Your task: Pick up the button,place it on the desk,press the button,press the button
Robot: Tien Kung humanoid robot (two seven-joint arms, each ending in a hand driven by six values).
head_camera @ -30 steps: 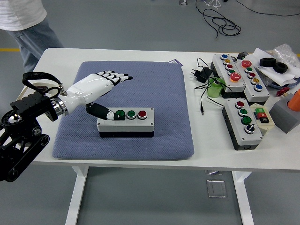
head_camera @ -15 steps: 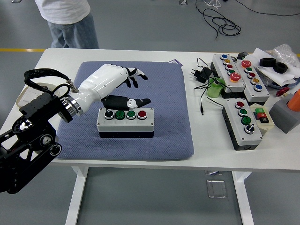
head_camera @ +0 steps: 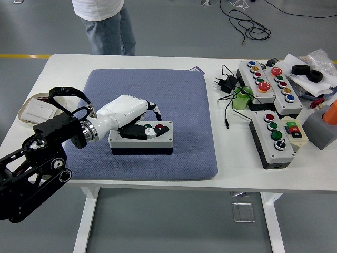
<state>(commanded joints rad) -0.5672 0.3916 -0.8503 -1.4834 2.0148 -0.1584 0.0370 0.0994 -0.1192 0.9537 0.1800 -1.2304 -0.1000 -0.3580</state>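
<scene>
A grey button box (head_camera: pixel 158 139) with a row of buttons lies on the blue pad (head_camera: pixel 179 95) in the middle of the table. Its red button (head_camera: pixel 159 127) and a green button (head_camera: pixel 148 128) show; the buttons further left are hidden under my hand. My left hand (head_camera: pixel 141 124), white with black fingers, lies on the left half of the box. Its fingers (head_camera: pixel 153 108) curl down toward the box's far edge and the thumb lies across the top by the buttons. It holds nothing.
Several other button boxes (head_camera: pixel 274 137) and black cables (head_camera: pixel 227 84) crowd the table's right side, with an orange object (head_camera: pixel 330 113) at the edge. A beige tray (head_camera: pixel 36 109) sits at the left. A person (head_camera: pixel 104 21) stands at the far side.
My left hand has moved across the top of the box, fingers now curled instead of spread. The person has walked to the right behind the table.
</scene>
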